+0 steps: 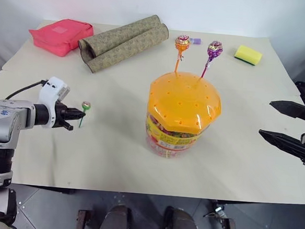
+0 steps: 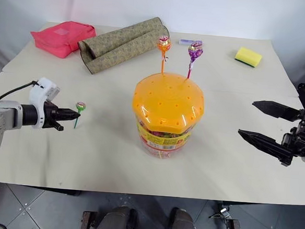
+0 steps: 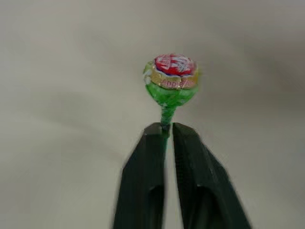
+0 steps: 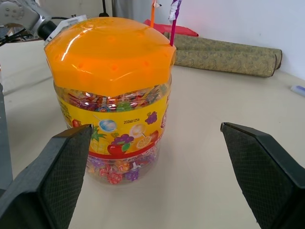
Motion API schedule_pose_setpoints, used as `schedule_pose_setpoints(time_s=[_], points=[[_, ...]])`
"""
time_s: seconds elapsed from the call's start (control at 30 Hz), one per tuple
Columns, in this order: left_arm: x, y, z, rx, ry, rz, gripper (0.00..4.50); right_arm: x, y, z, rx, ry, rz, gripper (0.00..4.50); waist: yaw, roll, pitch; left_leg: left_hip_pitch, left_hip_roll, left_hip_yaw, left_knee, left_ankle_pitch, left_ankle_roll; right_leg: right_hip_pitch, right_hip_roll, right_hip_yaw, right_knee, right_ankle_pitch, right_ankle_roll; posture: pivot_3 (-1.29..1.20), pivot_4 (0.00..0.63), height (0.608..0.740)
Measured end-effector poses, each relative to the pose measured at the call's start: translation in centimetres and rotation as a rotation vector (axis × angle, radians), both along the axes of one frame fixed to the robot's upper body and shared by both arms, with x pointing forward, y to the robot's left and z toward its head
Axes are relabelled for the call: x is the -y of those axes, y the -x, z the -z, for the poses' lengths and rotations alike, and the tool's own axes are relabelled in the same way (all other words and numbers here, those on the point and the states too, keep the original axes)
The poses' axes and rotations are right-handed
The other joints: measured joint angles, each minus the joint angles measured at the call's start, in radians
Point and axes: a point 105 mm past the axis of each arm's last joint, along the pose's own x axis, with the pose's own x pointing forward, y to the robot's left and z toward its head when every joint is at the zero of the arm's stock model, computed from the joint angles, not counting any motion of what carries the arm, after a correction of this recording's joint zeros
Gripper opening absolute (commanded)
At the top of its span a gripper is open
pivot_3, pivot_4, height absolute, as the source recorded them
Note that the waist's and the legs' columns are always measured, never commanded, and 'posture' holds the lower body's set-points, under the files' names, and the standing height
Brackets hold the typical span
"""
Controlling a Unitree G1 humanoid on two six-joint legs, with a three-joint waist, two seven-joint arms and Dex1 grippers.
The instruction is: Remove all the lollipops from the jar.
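Beige covers the whole worktop (image 1: 112, 159), which stands before a pale wall. Two patterned cardboard rolls (image 1: 123, 41) lie side by side at the far left, with a flat pink pouch (image 1: 60, 34) just beyond their left end. Near the middle stands the jar (image 1: 181, 116), a clear tub of coloured sweets with a yellow-red label and a domed orange lid pierced with small holes. Two lollipops stand upright in holes at the lid's far side: the orange lollipop (image 1: 182, 43) on its orange stick and the purple lollipop (image 1: 214, 49) on its pink stick. A yellow sponge (image 1: 248, 54) lies at the far right.

At the right edge the right tool (image 1: 290, 127) hangs level with its two black fingers spread wide, gripping nothing, well apart from the jar. Left of the jar, the left tool (image 1: 79, 114) is closed on the stick of the green lollipop (image 1: 85, 106), its wrapped head above the fingertips, over bare worktop.
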Motion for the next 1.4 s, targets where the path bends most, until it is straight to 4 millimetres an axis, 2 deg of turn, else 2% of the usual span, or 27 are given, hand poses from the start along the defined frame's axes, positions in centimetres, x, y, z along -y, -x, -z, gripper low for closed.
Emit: schedule_pose_setpoints(time_s=[0.17, 0.33, 0.67, 0.8, 0.93, 1.03, 1.13, 1.23, 1.33, 1.4], points=[[-1.4, 0.1, 0.3, -0.034, -0.067, -0.08, 2.92, -0.1, -0.3, -0.1, 0.003, -0.007, -0.008, 4.5, -0.001, 0.0, 0.0, 0.0, 0.0, 0.0, 0.0, 0.0, 0.0, 0.0, 0.0, 0.0, 0.0, 0.0, 0.0, 0.0, 0.15, 0.74], [-1.7, 0.0, -0.2, -0.042, -0.092, -0.096, 4.43, -0.2, -0.5, -0.1, 0.005, -0.005, -0.002, 4.5, 0.0, 0.0, 0.0, 0.0, 0.0, 0.0, 0.0, 0.0, 0.0, 0.0, 0.0, 0.0, 0.0, 0.0, 0.0, 0.0, 0.15, 0.74], [-1.9, 0.0, -3.0, 0.011, -0.126, -0.059, 4.47, -0.1, -0.7, -0.4, 0.023, -0.002, 0.006, 4.5, -0.001, 0.0, 0.0, 0.0, 0.0, 0.001, 0.0, 0.0, 0.0, 0.0, 0.0, 0.0, 0.0, 0.0, 0.0, 0.0, 0.15, 0.74], [-0.8, 0.0, -4.5, 0.062, -0.113, 0.029, 4.47, 0.1, -0.8, -0.5, 0.025, -0.004, 0.014, 4.5, 0.001, 0.0, 0.0, 0.0, 0.0, 0.001, 0.0, 0.0, 0.0, 0.0, 0.0, 0.0, 0.0, 0.0, 0.0, 0.0, 0.15, 0.74], [1.8, -0.4, -7.1, 0.198, -0.047, 0.185, 4.47, 0.2, -0.9, -0.7, 0.034, -0.007, 0.017, 4.5, 0.001, 0.0, 0.0, 0.0, 0.0, 0.001, 0.0, 0.0, 0.0, 0.0, 0.0, 0.0, 0.0, 0.0, 0.0, 0.0, 0.15, 0.74], [5.8, -0.9, -10.6, 0.383, 0.068, 0.383, 4.47, 0.2, -0.9, -1.6, 0.065, -0.02, 0.021, 4.5, 0.006, 0.0, 0.0, -0.001, 0.0, 0.001, 0.001, 0.0, 0.0, 0.0, 0.0, 0.0, 0.0, 0.0, 0.0, 0.0, 0.15, 0.74], [8.6, -1.4, -13.1, 0.5, 0.15, 0.538, 4.47, 0.3, -0.9, -2.4, 0.074, -0.053, 0.027, 4.5, 0.005, 0.0, 0.0, -0.001, -0.001, 0.001, 0.001, 0.0, 0.0, 0.0, 0.0, 0.0, 0.0, 0.0, 0.0, 0.0, 0.15, 0.74], [11.1, -1.7, -13.9, 0.536, 0.221, 0.677, 4.47, 0.2, -0.7, -3.0, 0.088, -0.076, 0.034, 4.5, 0.002, 0.0, 0.0, 0.0, -0.001, 0.002, 0.001, 0.0, 0.0, 0.0, 0.0, 0.0, 0.0, 0.0, 0.0, 0.0, 0.15, 0.74], [14.3, -2.2, -13.7, 0.525, 0.321, 0.83, 4.47, -0.4, -0.4, -3.1, 0.092, -0.116, 0.022, 4.5, 0.004, 0.0, 0.0, -0.001, -0.001, 0.002, 0.001, 0.0, 0.0, 0.0, 0.0, 0.0, 0.0, 0.0, 0.001, 0.0, 0.15, 0.74], [15.6, -2.4, -13.4, 0.515, 0.351, 0.9, 4.47, -0.9, -0.2, -3.1, 0.088, -0.134, 0.012, 4.5, 0.001, 0.0, 0.0, -0.001, -0.001, 0.002, 0.001, 0.0, 0.0, -0.001, 0.0, 0.0, 0.0, 0.0, 0.001, 0.0, 0.15, 0.74]])
